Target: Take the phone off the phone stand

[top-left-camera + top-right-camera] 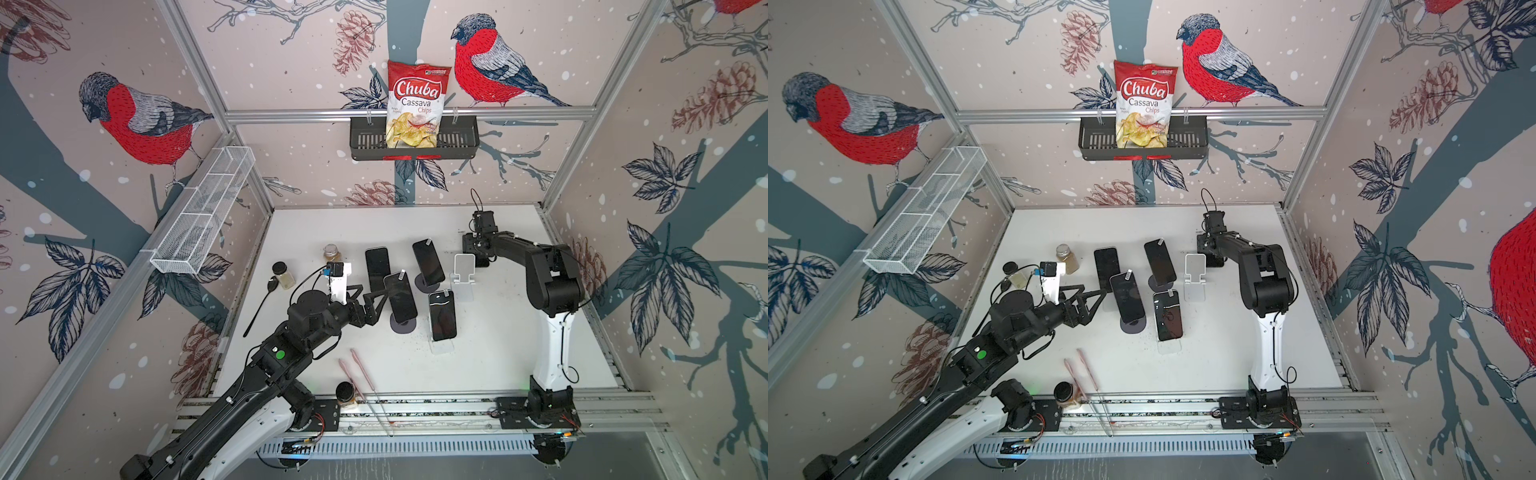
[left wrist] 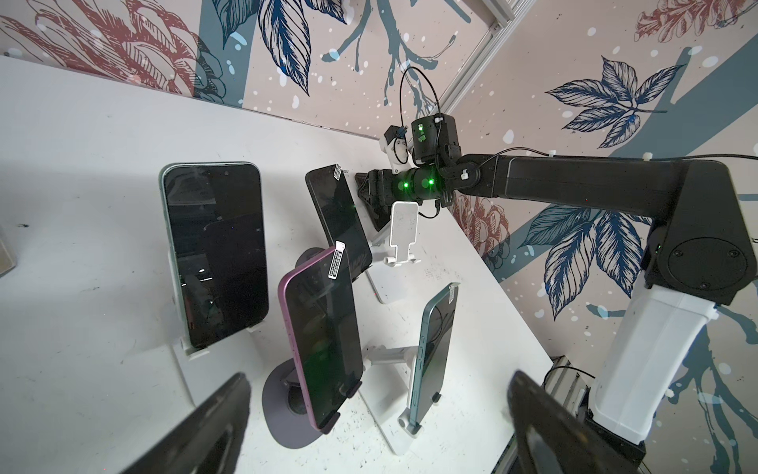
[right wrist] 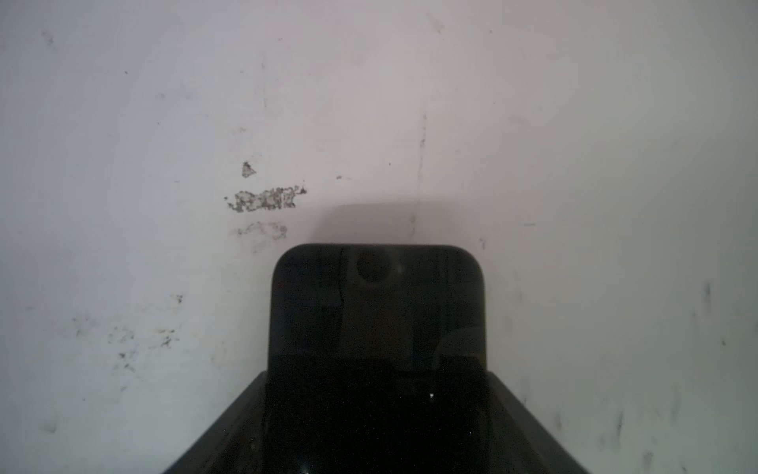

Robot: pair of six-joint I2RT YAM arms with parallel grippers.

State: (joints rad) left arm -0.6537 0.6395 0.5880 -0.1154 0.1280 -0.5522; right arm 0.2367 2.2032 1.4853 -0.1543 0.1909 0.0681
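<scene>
A black phone [image 3: 377,312] lies on the white table [image 3: 164,123] behind an empty white phone stand [image 1: 464,270], between the jaws of my right gripper [image 3: 377,381], which is opening. Several other phones rest on stands. They are a green one [image 2: 217,254], a pink one [image 2: 324,336] on a purple stand [image 2: 283,414], a black one [image 2: 338,217] and a blue one [image 2: 434,349]. My left gripper [image 2: 379,377] stands wide open and empty, just short of the pink phone [image 1: 400,299].
Two jars [image 1: 284,274] [image 1: 332,251] and a black spoon [image 1: 262,303] sit left of the phones. Pink sticks [image 1: 361,372] and another jar [image 1: 345,392] lie near the front edge. A chips bag [image 1: 417,104] stands in a black wall basket [image 1: 457,141]. A white wire basket [image 1: 203,216] hangs on the left wall.
</scene>
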